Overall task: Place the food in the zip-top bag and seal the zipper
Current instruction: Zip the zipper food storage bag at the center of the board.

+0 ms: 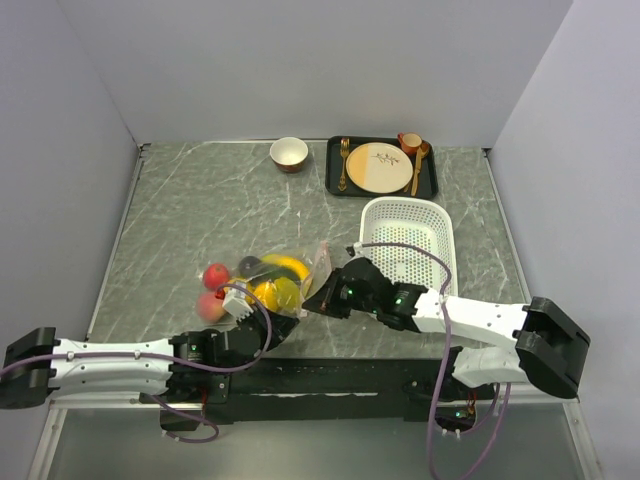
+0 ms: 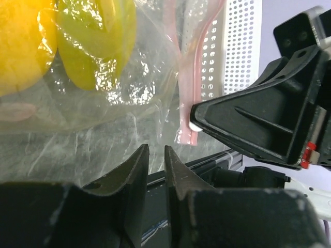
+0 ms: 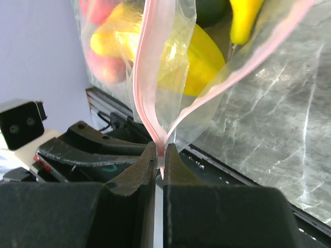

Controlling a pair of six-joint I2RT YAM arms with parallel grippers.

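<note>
Right pincer (image 3: 159, 155): jaws closed tight on the near end of the zipper (image 3: 140, 77), which climbs from the jaws toward the top of the wrist frame and splits into two pale pink strips, so the mouth gapes above the pinch. In the overhead view this pincer (image 1: 318, 300) sits just right of centre, at the right-hand end of the zip-top bag (image 1: 290, 262).

Left pincer (image 2: 155, 152): narrow, only a thin slot between the fingers. It sits at the bag's crinkled lower edge; I cannot tell whether clear film is caught in the slot. Overhead it shows low and left of centre (image 1: 262, 325).

The bag lies on the counter (image 1: 170, 220) at mid-frame. The food (image 1: 275, 290) shows through the film: yellow and yellow-green pieces, a banana, a dark ball. A red apple (image 1: 215, 275) and a pink peach (image 1: 210, 306) sit at the left of the cluster.

Further out: white basket (image 1: 440, 215) right of the bag, tray (image 1: 432, 185) with plate and cutlery at upper right, small bowl (image 1: 289, 153) left of it.
</note>
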